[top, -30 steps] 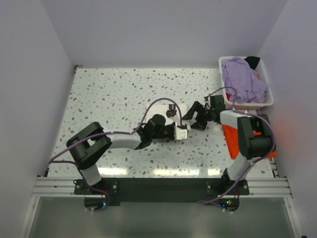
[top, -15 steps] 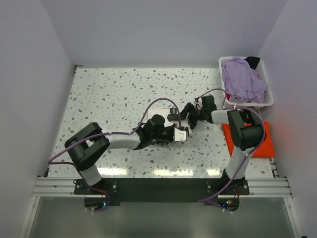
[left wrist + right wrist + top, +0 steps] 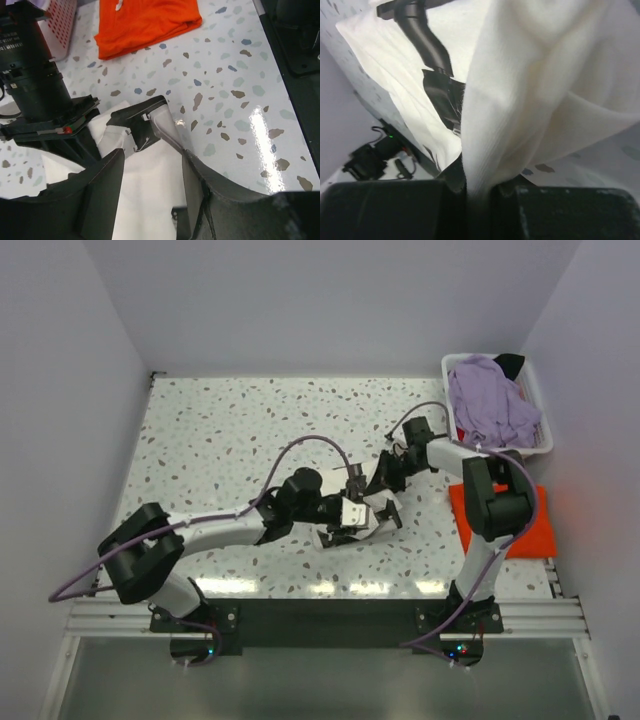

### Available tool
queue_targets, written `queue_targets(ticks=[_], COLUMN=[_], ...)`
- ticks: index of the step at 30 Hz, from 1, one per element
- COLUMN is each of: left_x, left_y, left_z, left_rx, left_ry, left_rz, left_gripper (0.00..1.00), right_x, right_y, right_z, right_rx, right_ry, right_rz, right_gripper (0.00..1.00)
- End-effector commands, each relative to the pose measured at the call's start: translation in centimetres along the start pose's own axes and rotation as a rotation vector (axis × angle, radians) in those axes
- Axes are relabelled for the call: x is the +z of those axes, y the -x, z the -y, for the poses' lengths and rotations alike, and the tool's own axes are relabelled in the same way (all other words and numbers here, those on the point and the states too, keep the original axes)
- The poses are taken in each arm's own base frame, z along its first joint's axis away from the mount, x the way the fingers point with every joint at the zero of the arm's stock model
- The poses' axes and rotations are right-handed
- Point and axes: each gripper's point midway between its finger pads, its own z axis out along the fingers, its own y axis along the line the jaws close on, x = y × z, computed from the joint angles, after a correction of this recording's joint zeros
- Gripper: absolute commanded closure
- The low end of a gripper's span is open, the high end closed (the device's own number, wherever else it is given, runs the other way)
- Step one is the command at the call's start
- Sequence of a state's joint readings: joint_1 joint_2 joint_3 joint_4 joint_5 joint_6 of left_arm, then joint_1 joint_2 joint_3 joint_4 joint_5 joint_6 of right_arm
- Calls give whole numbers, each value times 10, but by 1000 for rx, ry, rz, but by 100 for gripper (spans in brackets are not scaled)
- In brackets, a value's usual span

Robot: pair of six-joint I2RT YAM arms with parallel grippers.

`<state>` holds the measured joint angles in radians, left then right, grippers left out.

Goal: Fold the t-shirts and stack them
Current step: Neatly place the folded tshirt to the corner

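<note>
The cream-white t-shirt lies as a small folded bundle in the middle of the table. My right gripper is shut on a raised fold of the cream-white t-shirt, at the bundle's far edge by the right gripper. My left gripper is open, its jaws apart over the white cloth at the bundle's near left, where the left gripper shows from above. The folded orange-red t-shirt lies flat at the right. The lavender t-shirt fills the basket.
The white plastic basket stands at the back right corner, with a dark item at its far end. Both arms crowd the table's middle. The orange-red t-shirt and the basket wall lie beyond the right arm's wrist.
The left gripper has opened and let go of the white shirt, shifting towards the near edge. The right gripper has moved in from the right and shut on the shirt's fold.
</note>
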<state>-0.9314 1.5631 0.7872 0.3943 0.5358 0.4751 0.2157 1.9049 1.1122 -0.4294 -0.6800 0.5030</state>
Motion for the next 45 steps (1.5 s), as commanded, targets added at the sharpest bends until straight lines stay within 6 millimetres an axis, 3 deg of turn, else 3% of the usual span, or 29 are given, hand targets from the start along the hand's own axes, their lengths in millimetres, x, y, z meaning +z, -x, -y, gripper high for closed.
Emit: queue_targets(ticks=[1, 6, 11, 13, 14, 28, 37, 40, 45], left_x=[-25, -46, -62, -66, -68, -94, -107, -111, -114], left_y=[27, 24, 19, 15, 15, 10, 12, 4, -2], left_z=[4, 3, 5, 5, 4, 10, 17, 23, 27], left_rx=[27, 38, 45, 40, 42, 42, 80, 73, 67], left_ry=[-6, 26, 67, 85, 92, 138, 142, 127, 132], left_rz=[28, -19, -50, -69, -74, -123, -118, -144, -154], left_gripper=[45, 43, 23, 11, 1, 0, 0, 0, 0], right_x=[-45, -92, -133, -149, -157, -241, -274, -280, -286], right_y=[-23, -39, -39, -37, -38, -49, -39, -36, -31], right_z=[7, 24, 40, 40, 43, 50, 38, 36, 46], right_rx=[-196, -350, -472, -493, -505, -598, -594, -593, -544], right_ry=[-137, -298, -462, -487, -516, -686, -722, -731, -739], right_rz=[-99, -124, -76, -32, -27, 147, 245, 253, 251], right_gripper=[100, 100, 100, 100, 100, 100, 100, 100, 100])
